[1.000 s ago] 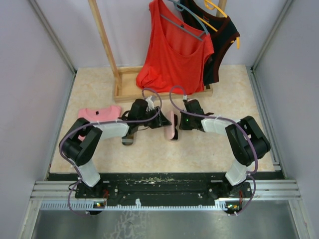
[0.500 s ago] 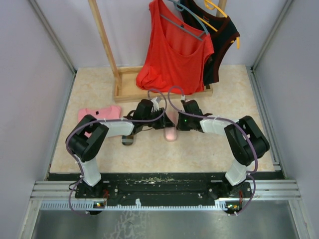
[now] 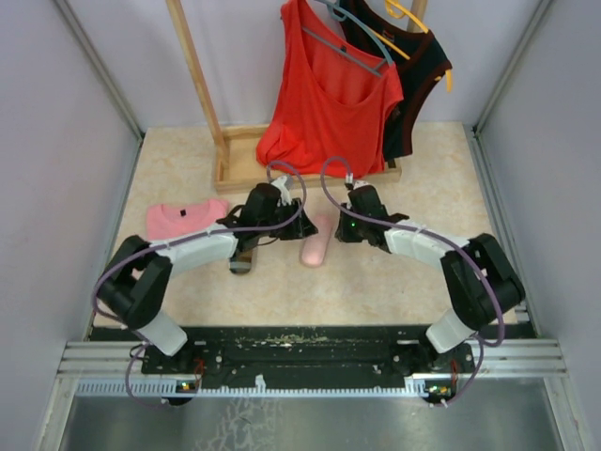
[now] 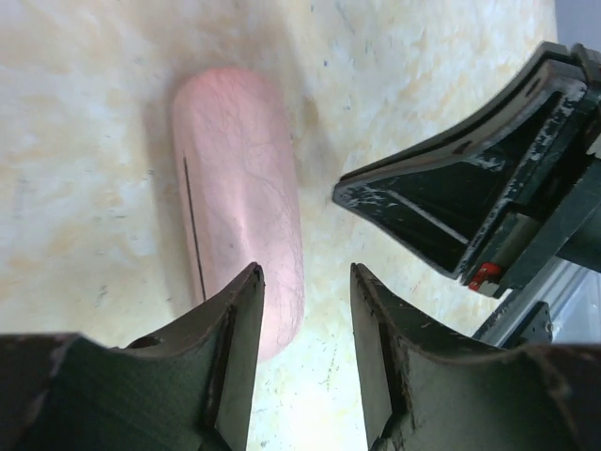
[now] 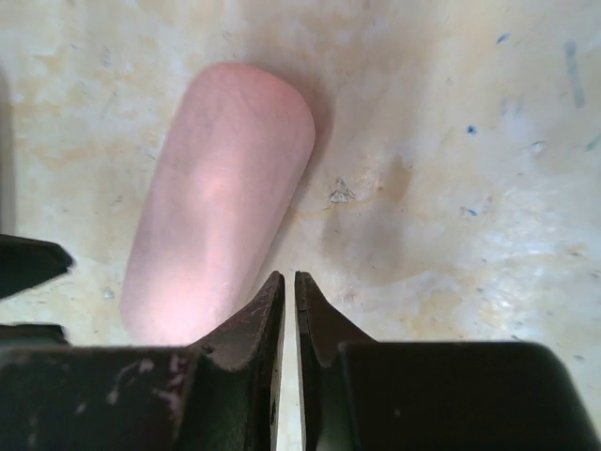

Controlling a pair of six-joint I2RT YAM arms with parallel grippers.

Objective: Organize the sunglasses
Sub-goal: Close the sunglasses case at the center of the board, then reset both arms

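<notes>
Sunglasses were seen in the top view; progress seemed unclear. Closed pink case (image 3: 315, 241) lay on worktop (image 3: 376, 282); left hand (image 4: 305, 282) half spread, empty; right hand (image 5: 288, 282) pressed together, empty.

Robot lab cell, grey panel walls (image 3: 47, 188), aluminium framing (image 3: 94, 66), two arms (image 3: 418, 242) bolted at the beige table (image 3: 376, 291)'s near edge, garment rack (image 3: 195, 75) at the far edge.

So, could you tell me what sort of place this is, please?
Probably a robot test cell staged as a wardrobe corner: panel walls, a wooden clothes rack holding a red top.
</notes>
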